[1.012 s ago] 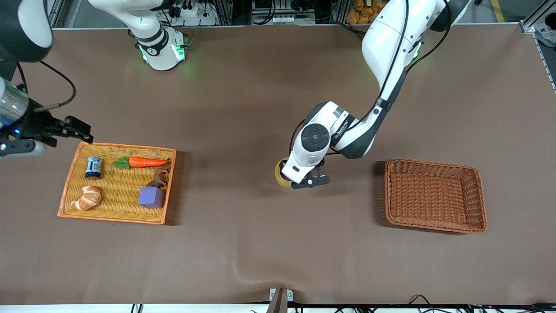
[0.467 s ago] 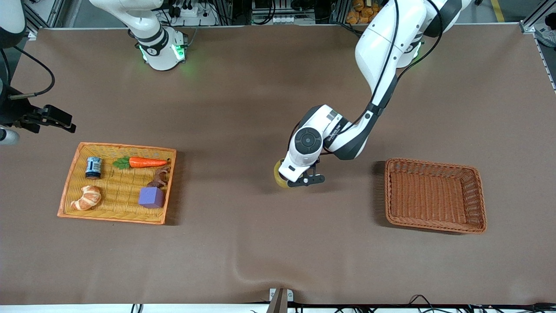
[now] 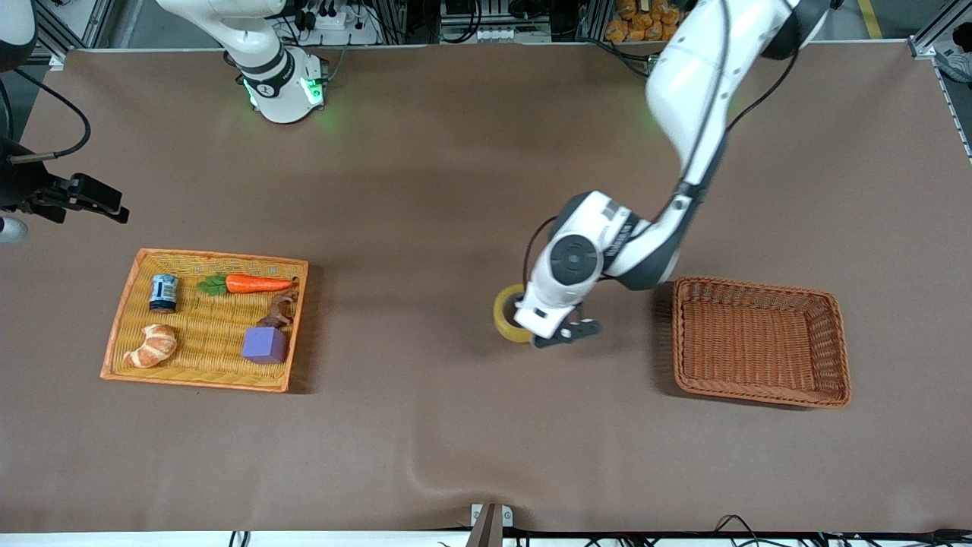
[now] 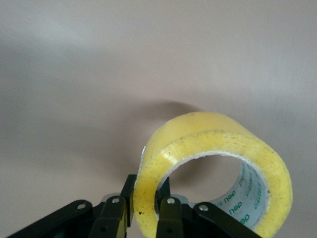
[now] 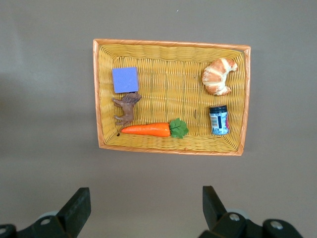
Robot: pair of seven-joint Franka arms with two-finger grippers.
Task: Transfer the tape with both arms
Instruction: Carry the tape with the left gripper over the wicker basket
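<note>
Brown surface (image 3: 425, 190) below me: my left tool (image 4: 143, 218) pinches the tape (image 4: 210, 171) by its wall, aloft near the empty basket (image 3: 759, 391). My right tool (image 5: 143, 208) hangs spread wide over the tray (image 5: 171, 43).

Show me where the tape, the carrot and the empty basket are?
tape (image 4: 213, 141), left wrist view, yellow outer band.
carrot (image 3: 258, 284), front view, orange body.
empty basket (image 3: 759, 289), front view, woven rim.

both arms are glossy white with black bands and black cables running down them. the left arm (image 3: 687, 99) has a round grey cap at its wrist. the right arm (image 3: 262, 53) glows green at its base. each end effector is black, with silver screws.
</note>
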